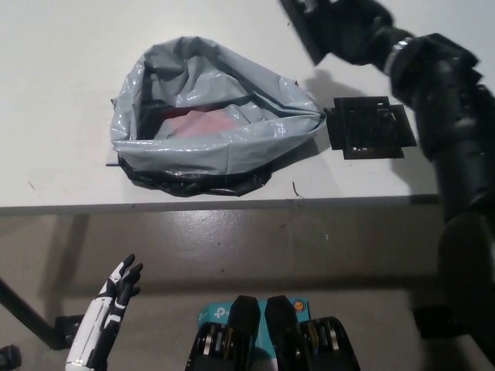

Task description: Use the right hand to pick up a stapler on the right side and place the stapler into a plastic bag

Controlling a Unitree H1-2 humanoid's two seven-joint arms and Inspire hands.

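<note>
My black right hand (pixel 344 27) is raised at the top of the head view, above the table and just right of the bag's far side. It is shut on a black stapler (pixel 303 32), whose long body slants down to the right and is partly cut off by the picture's top edge. The grey plastic bag (pixel 213 116) lies open on the white table (pixel 62 178), with something red showing inside it. My white left hand (pixel 116 290) hangs below the table edge at the lower left, fingers apart and empty.
A flat black holder (pixel 370 127) lies on the table just right of the bag's mouth, under my right forearm. The table's front edge runs across the picture at mid height, with floor below it.
</note>
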